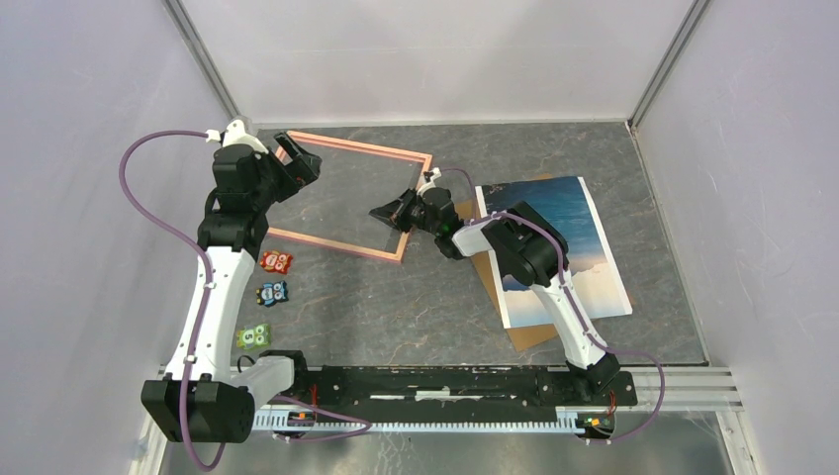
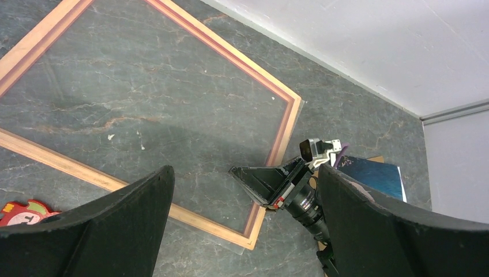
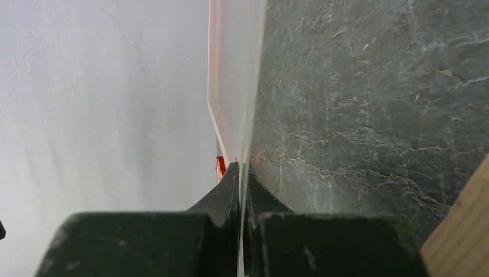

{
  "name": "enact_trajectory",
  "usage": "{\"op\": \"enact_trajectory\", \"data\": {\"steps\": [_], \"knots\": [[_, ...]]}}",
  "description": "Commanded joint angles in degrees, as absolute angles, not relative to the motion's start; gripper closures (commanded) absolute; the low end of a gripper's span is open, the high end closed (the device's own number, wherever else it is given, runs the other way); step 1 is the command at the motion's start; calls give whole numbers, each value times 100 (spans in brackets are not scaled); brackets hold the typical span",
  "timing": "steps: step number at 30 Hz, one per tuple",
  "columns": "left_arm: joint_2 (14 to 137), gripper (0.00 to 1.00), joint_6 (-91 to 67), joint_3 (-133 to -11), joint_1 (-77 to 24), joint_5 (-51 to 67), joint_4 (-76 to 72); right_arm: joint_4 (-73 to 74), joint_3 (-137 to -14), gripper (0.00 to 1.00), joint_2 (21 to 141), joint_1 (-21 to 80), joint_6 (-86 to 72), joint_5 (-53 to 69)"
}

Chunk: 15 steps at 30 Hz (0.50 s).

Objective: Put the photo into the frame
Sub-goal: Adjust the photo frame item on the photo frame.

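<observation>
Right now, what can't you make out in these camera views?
Photo: top view, right arm crosses its middle; left wrist view shows only a corner.
Brown board: top view, mostly under the photo.
Frame: top view, far-left corner behind the left fingers.
Thin pale sheet pinched by the right fingers: right wrist view too close to identify.

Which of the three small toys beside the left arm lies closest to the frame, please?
The red toy, beside the frame; the blue toy and green toy lie farther toward the arm's base.
</observation>
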<state>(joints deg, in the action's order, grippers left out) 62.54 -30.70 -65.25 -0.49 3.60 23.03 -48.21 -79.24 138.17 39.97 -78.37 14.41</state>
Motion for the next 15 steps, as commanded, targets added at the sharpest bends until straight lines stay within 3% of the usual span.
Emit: {"op": "enact_trajectory", "data": {"steps": [1,15], "knots": [[6264,0,-3306,-6526,-62,477,2035,-4749,-8067,100,13600,3929,-7538,1255],[6292,0,-3343,-6504,-62,559,2004,-4412,-8436,100,13759,3812,-7385,1538]]}}
